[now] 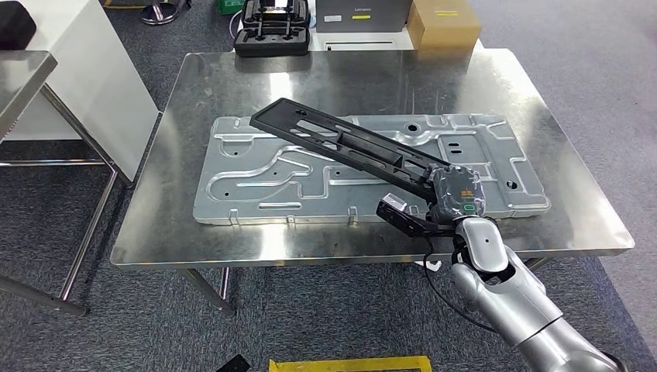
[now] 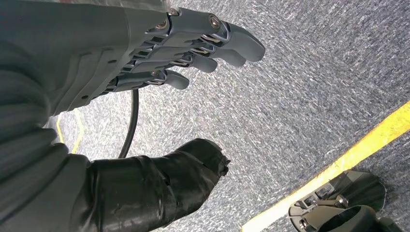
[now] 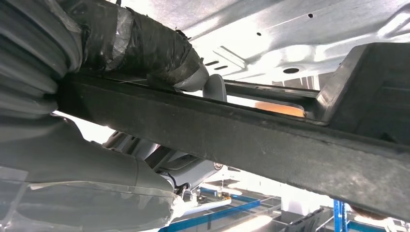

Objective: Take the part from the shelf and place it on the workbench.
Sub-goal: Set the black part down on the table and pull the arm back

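Grey carpet (image 1: pixel 310 318) surrounding steel workbench (image 1: pixel 194 232); we're seeing right hand (image 1: pixel 453 194) clamping long black part (image 1: pixel 349 143) over silver panel (image 1: pixel 248 182), fingers mostly hiding. Left hand (image 2: pixel 159 53) hanging, fingers apart, holding nothing.

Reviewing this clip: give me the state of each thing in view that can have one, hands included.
black part: held at one end by the right hand, slanting over the metal panel
right hand: gripping the black part
left hand: holding nothing, fingers apart, above the carpet
metal panel: lying flat on the workbench
workbench: carrying the metal panel
black case: open, beyond the workbench
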Available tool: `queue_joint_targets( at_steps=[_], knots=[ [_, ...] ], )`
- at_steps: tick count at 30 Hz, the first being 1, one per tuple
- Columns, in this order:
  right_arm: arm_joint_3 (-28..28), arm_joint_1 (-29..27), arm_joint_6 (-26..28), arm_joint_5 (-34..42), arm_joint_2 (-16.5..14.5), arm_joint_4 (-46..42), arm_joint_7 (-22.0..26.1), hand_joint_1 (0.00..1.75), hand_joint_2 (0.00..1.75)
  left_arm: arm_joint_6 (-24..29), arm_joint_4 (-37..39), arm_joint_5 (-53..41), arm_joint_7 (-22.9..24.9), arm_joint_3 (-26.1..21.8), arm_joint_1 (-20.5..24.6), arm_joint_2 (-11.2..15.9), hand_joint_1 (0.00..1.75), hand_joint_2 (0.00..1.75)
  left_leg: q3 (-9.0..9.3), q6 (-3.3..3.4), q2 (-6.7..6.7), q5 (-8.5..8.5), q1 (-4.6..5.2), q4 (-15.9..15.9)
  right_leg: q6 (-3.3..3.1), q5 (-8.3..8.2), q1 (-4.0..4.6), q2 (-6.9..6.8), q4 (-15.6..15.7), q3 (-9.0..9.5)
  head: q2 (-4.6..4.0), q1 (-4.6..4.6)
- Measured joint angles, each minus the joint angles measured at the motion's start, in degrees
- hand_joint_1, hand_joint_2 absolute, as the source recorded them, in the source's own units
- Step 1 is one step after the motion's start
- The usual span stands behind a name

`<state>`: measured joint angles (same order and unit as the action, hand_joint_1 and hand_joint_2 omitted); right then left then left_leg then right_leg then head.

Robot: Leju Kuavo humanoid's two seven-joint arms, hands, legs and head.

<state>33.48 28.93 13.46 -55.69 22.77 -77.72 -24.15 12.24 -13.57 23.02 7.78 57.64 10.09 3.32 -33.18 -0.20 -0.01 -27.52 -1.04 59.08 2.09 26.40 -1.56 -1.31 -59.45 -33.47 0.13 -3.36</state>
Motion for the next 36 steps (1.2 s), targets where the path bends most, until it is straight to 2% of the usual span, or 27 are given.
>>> queue_joint_targets(
  at_steps=[10, 17, 36],
  knots=[
    [0.06, 0.00, -0.01, 0.14, 0.00, 0.01, 0.02, 1.75, 1.75, 0.23, 0.00, -0.02, 0.00, 0.00, 0.00, 0.00, 0.00, 1.75, 0.00, 0.00, 0.00, 0.00, 0.00, 0.00, 0.00, 0.00, 0.00, 0.00, 0.00, 0.00, 0.00, -0.01],
    [0.19, -0.11, -0.04, 2.31, 0.00, -0.04, 0.50, 1.75, 1.75, 3.76, 0.00, -0.31, 0.26, 0.00, 0.22, -0.02, 0.00, 1.75, 0.01, 0.00, 0.01, 0.00, 0.00, 0.00, 0.00, 0.00, 0.00, 0.03, 0.00, -0.02, 0.00, 0.00],
    [0.31, -0.15, -0.02, 2.36, -0.02, -0.04, 0.02, 1.75, 1.75, 2.33, 0.01, -0.43, 0.24, 0.00, 0.27, 0.00, 0.00, 1.75, 0.02, 0.00, 0.01, 0.00, 0.00, 0.00, 0.00, 0.00, 0.00, 0.05, -0.01, -0.02, 0.00, 0.00]
  ],
)
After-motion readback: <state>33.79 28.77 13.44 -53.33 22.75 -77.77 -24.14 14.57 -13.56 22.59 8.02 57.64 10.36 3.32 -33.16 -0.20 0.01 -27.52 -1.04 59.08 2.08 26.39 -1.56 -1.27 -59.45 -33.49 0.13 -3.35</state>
